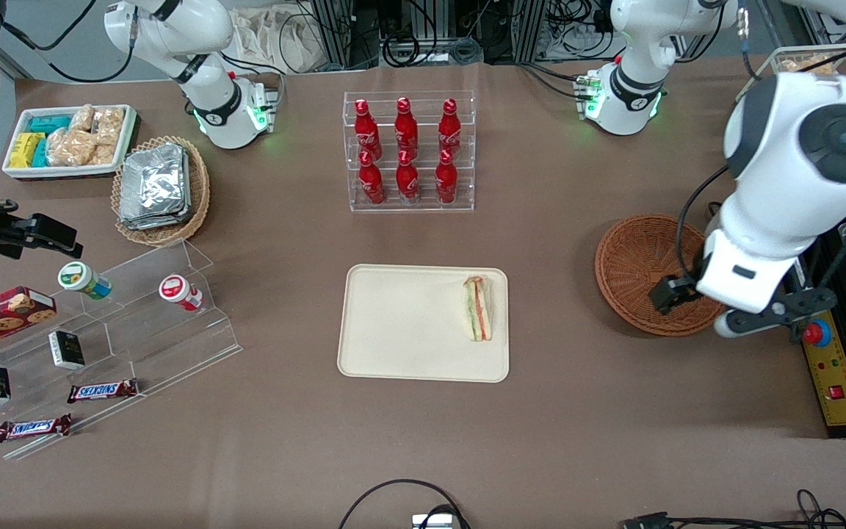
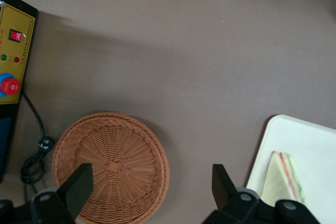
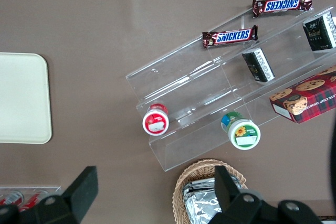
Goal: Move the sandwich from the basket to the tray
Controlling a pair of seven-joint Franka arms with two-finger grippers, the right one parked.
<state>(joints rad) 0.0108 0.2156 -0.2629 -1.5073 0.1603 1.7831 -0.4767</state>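
Note:
The sandwich (image 1: 479, 308), a clear-wrapped white wedge with green and orange layers, lies on the cream tray (image 1: 408, 323), on the tray's side nearest the basket. The reddish-brown wicker basket (image 1: 647, 273) stands empty toward the working arm's end of the table. My left gripper (image 1: 673, 294) hangs above the basket, open and holding nothing. In the left wrist view its black fingers (image 2: 79, 184) stand wide apart; the gripper (image 2: 151, 184) straddles the basket (image 2: 110, 169) rim and bare table. The sandwich (image 2: 283, 179) and a tray (image 2: 315, 145) corner also show there.
A yellow control box with a red button (image 1: 816, 332) sits close beside the basket. An acrylic rack of red bottles (image 1: 408, 150) stands farther from the front camera than the tray. Toward the parked arm's end are a foil-pack basket (image 1: 162, 189), a white snack bin (image 1: 70, 139) and an acrylic stepped shelf (image 1: 100, 345).

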